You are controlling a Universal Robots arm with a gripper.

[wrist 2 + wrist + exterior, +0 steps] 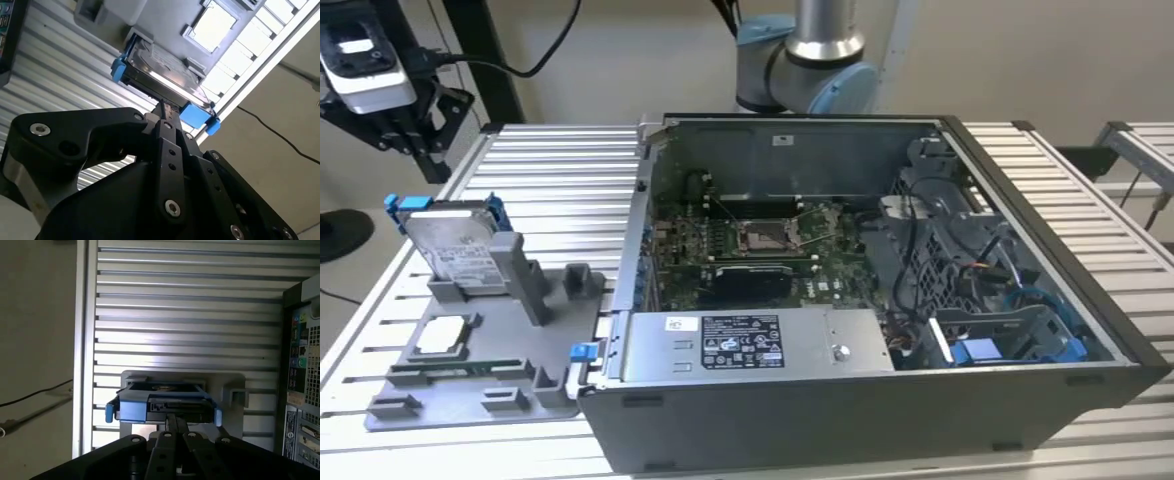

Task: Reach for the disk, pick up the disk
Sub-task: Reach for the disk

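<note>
An open computer case (pixel 854 420) sits on the slatted counter (pixel 547 150), with a circuit board (pixel 761 235) and a grey labelled box (pixel 747 345) inside. Just beside it, toward the exterior view's left, a grey holder (pixel 467 398) carries a small square chip (pixel 443 337).

Disk (pixel 458 245) upright in holder (pixel 494 385), exterior view's left of computer case (pixel 854 420), claw (pixel 176 421) above disk

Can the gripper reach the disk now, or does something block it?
Probably yes: the disk stands upright in a grey holder, its top edge bare, and nothing lies between it and the gripper above. The jaws look shut.
</note>
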